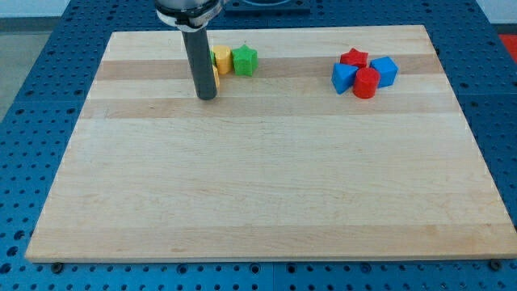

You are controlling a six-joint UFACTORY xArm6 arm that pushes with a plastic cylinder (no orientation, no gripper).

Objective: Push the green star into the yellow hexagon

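Observation:
The green star (245, 60) lies near the view's top, left of centre, touching the right side of the yellow hexagon (221, 59). The dark rod partly hides a green piece at the hexagon's left side. A second yellow piece (217, 80) peeks out just right of the rod, below the hexagon; its shape cannot be made out. My tip (207, 96) rests on the board just below and left of the hexagon, about 50 px from the star.
A cluster sits at the view's upper right: a red star (354, 57), a blue triangle-like block (344, 78), a red cylinder (365, 83) and a blue cube (384, 71), all touching. The wooden board (266, 186) lies on a blue perforated table.

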